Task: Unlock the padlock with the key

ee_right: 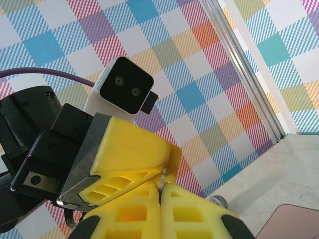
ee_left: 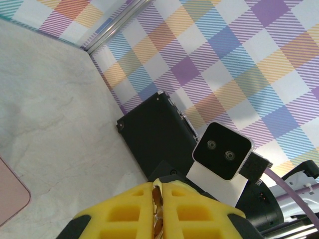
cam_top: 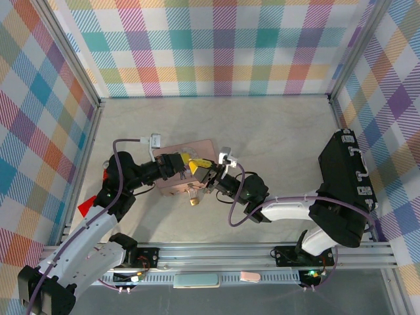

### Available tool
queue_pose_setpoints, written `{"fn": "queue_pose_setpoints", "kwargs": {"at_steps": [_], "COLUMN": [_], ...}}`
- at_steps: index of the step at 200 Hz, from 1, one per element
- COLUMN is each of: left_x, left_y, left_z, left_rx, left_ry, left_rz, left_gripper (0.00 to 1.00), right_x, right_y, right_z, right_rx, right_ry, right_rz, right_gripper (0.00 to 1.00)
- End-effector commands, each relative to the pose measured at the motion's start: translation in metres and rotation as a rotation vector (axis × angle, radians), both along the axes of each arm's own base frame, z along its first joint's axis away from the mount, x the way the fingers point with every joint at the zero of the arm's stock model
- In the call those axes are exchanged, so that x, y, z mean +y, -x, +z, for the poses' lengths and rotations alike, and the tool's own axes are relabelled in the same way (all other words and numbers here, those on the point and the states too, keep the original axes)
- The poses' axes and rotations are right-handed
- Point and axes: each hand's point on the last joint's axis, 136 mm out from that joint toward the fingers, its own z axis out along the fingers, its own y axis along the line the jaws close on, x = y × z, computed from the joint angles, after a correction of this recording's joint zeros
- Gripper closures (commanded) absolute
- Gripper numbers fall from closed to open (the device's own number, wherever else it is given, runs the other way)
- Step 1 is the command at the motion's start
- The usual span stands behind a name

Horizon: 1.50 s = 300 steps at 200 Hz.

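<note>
Silver key (ee_right: 163,175) is thin, stiff, slippery; hold its wide end. The right fingers (ee_right: 192,214) pinch it, the brass padlock (ee_left: 157,201) hangs at the near edge of the pink tin.

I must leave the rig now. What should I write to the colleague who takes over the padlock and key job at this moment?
Left gripper: fingers slightly open at the key's tip, not holding the padlock. In the top view its brass body shows just below the fingertips, at the near edge of the pink tin.
Right gripper: fingers shut on a thin silver sliver, apparently the key.
Done: the key is gripped, and the grippers stand tip to tip.
Left: key into the keyhole, turn, free the shackle. The key has not entered the lock.
</note>
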Motion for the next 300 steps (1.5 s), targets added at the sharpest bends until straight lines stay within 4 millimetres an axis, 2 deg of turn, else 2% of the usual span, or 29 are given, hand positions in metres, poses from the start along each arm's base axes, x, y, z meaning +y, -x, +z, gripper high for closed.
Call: {"fn": "queue_pose_setpoints", "kwargs": {"at_steps": [1, 42, 58, 73, 116, 159, 176, 187, 256, 300], "left_x": [-0.005, -0.007, -0.007, -0.009, -0.008, -0.007, -0.006, -0.007, -0.008, -0.007], "left_y": [0.012, 0.013, 0.015, 0.019, 0.020, 0.011, 0.007, 0.004, 0.000, 0.001], "left_z": [0.018, 0.020, 0.020, 0.025, 0.029, 0.016, 0.010, 0.007, 0.002, 0.006], "left_rx": [-0.072, -0.078, -0.079, -0.092, -0.101, -0.064, -0.050, -0.038, -0.019, -0.028], "left_ry": [0.039, 0.042, 0.043, 0.060, 0.067, 0.025, 0.005, 0.002, -0.012, -0.003], "left_rz": [-0.049, -0.055, -0.065, -0.084, -0.083, -0.041, -0.020, -0.020, -0.016, -0.013], "left_gripper": [0.91, 0.93, 0.78, 0.73, 0.76, 0.71, 0.64, 0.63, 0.60, 0.72], "right_x": [-0.005, -0.006, -0.005, 0.000, 0.002, 0.004, 0.002, 0.002, -0.001, 0.003], "right_y": [-0.011, -0.012, -0.010, -0.006, -0.006, -0.001, 0.000, 0.000, 0.000, 0.001], "right_z": [-0.006, -0.007, -0.006, -0.004, -0.004, -0.002, -0.001, -0.001, -0.004, -0.009], "right_rx": [0.045, 0.064, 0.059, 0.039, 0.040, 0.033, 0.029, 0.028, 0.025, 0.040], "right_ry": [-0.009, -0.014, -0.017, -0.003, 0.002, -0.003, 0.000, 0.004, 0.008, 0.017], "right_rz": [-0.023, -0.012, 0.007, 0.034, 0.042, 0.078, 0.070, 0.072, 0.061, 0.082], "right_gripper": [1.00, 1.00, 1.00, 1.00, 1.00, 1.00, 1.00, 1.00, 1.00, 1.00]}}
